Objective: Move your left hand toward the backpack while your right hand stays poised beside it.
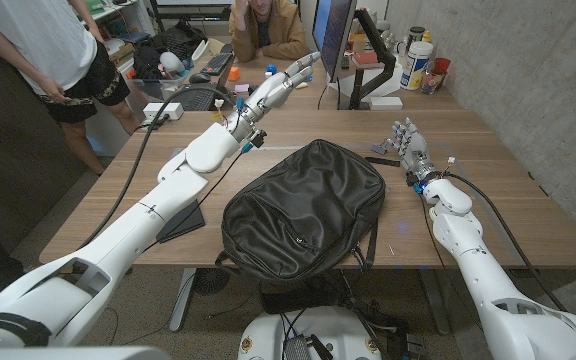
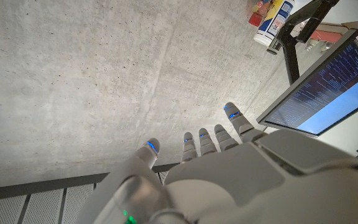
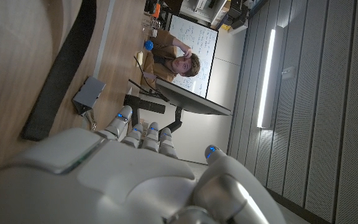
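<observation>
Black backpack (image 1: 303,208) lying flat mid-table near the front edge, zipped, contents hidden. Right hand (image 1: 408,145) just beside its right side, fingers apart, holding nothing; right wrist view adds a black strap (image 3: 58,71) and grey binder clip on the wood. Left hand (image 1: 273,92) raised beyond the backpack, fingers spread, empty; left wrist view shows a monitor (image 2: 328,87) ahead.

Backpack (image 1: 303,207): black, leather-like, soft sheen, creased. Table (image 1: 508,190): wood grain, matt. Left hand (image 1: 280,82) and right hand (image 1: 408,140): smooth grey and white plastic, slightly glossy. Wall (image 2: 104,68): rough bare concrete.
</observation>
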### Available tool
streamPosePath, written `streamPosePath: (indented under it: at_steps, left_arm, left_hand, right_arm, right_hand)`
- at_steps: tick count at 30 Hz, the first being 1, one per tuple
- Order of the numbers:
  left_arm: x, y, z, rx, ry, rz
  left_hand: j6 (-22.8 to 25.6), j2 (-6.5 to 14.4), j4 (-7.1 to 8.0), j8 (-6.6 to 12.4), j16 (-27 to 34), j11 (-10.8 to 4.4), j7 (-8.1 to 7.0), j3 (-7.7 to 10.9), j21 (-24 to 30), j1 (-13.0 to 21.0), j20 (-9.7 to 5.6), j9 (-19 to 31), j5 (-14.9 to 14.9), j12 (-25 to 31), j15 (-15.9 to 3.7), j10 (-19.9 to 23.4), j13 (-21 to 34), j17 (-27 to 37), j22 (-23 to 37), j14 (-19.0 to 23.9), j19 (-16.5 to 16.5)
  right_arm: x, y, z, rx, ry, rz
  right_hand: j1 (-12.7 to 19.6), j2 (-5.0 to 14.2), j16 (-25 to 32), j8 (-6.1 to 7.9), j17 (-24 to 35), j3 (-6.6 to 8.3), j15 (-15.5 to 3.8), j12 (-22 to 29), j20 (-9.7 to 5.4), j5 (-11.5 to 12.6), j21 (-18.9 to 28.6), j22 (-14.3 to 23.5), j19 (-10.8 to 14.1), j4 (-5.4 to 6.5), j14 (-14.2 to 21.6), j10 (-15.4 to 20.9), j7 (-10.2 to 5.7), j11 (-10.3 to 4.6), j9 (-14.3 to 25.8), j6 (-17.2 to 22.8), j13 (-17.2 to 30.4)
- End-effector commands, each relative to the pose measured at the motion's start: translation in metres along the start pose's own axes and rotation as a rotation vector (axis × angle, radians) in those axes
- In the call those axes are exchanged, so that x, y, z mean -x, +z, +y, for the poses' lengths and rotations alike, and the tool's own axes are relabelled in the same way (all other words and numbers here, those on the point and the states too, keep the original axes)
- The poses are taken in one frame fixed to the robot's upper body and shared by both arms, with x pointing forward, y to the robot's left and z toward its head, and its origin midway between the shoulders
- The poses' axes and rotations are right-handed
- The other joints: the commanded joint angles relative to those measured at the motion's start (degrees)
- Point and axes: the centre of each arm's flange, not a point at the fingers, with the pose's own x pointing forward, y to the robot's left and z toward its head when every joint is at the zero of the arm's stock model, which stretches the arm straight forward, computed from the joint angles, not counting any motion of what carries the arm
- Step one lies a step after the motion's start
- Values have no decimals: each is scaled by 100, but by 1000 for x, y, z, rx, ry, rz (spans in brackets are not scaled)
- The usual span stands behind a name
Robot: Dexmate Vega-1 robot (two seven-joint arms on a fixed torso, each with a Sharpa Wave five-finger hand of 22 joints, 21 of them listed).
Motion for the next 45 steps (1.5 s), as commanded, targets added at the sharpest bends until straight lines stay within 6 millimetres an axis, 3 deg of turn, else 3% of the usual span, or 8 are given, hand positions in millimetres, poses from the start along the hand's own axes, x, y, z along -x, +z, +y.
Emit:
streamPosePath:
  at_steps: [1,45]
  left_arm:
    - [0,10,-4,-31,-20,-20]
    - [2,25,-8,-189,-91,-32]
  left_hand:
    - [43,307,-2,-4,-38,-2,-41,32,-19,60,-27,11,14,20,-25,1,14,20,6,-6,-35]
    - [86,260,-7,-15,-41,-30,-49,19,-75,56,-38,12,10,15,-51,28,13,17,8,17,-39]
  right_arm:
    - [5,0,-1,0,-3,1]
    - [4,0,2,8,-2,4]
  right_hand:
    - [14,604,8,31,2,29,-220,42,-547,32,-19,17,-8,8,-59,4,-31,-30,17,27,28]
    - [12,573,5,32,-2,11,-210,43,-517,29,-93,20,-28,1,-57,8,-21,-13,17,29,28]
